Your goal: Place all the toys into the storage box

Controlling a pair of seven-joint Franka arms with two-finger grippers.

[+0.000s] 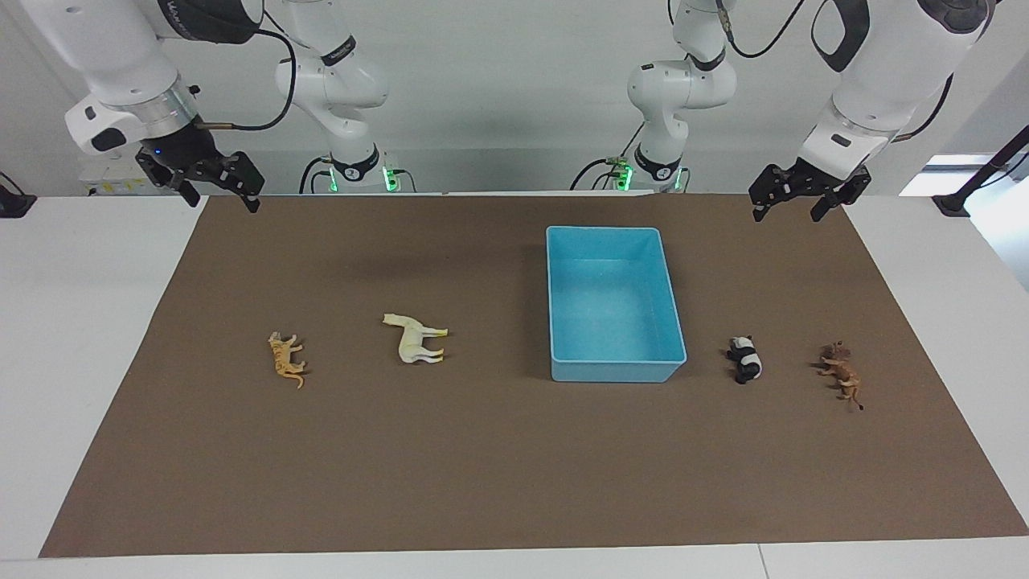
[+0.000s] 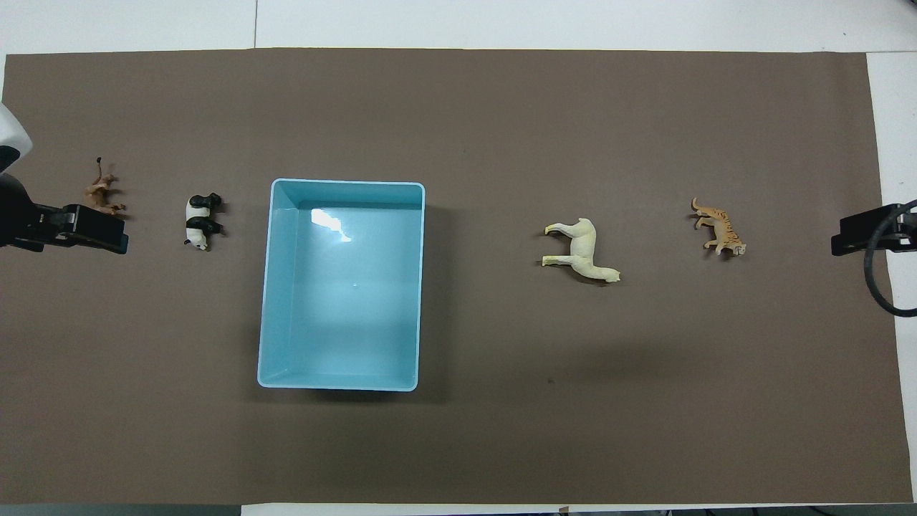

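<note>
Toys number four: tiger (image 1: 286,359), horse (image 1: 416,338), panda (image 1: 746,359), lion (image 1: 841,373); one storage box (image 1: 615,371).

A light-blue storage box (image 1: 615,366) is flanked by toppled toys: tiger (image 1: 286,359), horse (image 1: 416,338), panda (image 1: 746,359), lion (image 1: 841,373).

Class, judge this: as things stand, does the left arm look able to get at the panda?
Probably yes: the left gripper hangs open, holding nothing, and the panda lies alone on the mat, apart from the storage box and the lion.
</note>
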